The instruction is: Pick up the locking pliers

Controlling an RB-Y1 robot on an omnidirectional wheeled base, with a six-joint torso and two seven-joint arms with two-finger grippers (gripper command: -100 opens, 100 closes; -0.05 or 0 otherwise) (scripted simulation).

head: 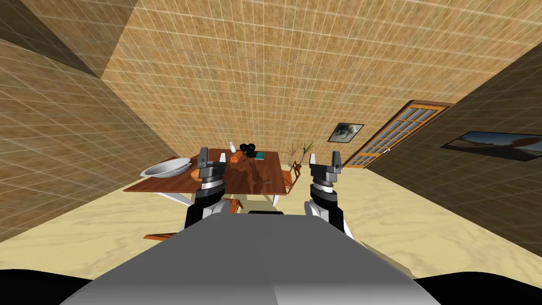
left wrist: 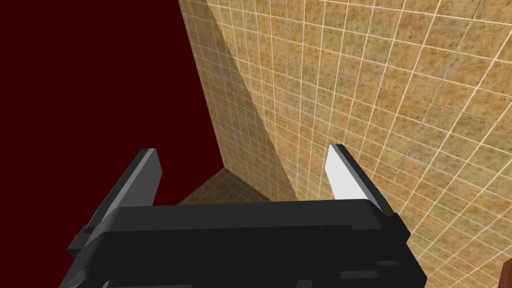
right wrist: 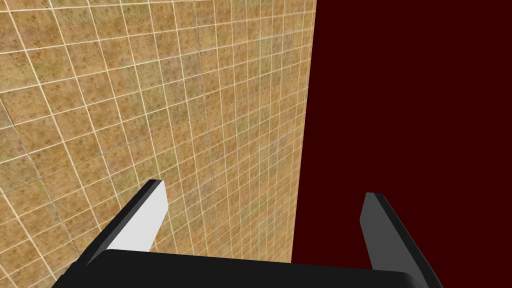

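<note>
**Tools.** The left tool [head: 210, 159] and the right tool [head: 324, 160] are both raised ahead of the chest. Each has its fingers spread wide with nothing between them, and neither is near any object.

**Work area.** The tabletop [head: 174, 186] stands well apart from the robot, across open floor. It carries a metal bowl [head: 166, 168] at its left end. A white bottle [head: 232, 146], a black object [head: 247, 148] and a teal item [head: 259, 155] sit toward the far edge.

**Target.** The locking pliers are judged to lie on this tabletop, but they cannot be told apart from the other things at this range. A faint dark mark on the near right part may be them; this is unconfirmed.

**Risks**
- Wrong item grasped: the target has not been identified, and several small things sit close together at the far edge.
- Bowl knocked off: it appears to overhang the left end, in line with the raised left arm on approach.
- Reach falling short: a chair [head: 288, 177] at the right side could stop the base early.
- Slip at the grasp: pliers lying flat offer little height, so thin blade fingers closing at an angle may push them along the wood instead of clamping
</note>
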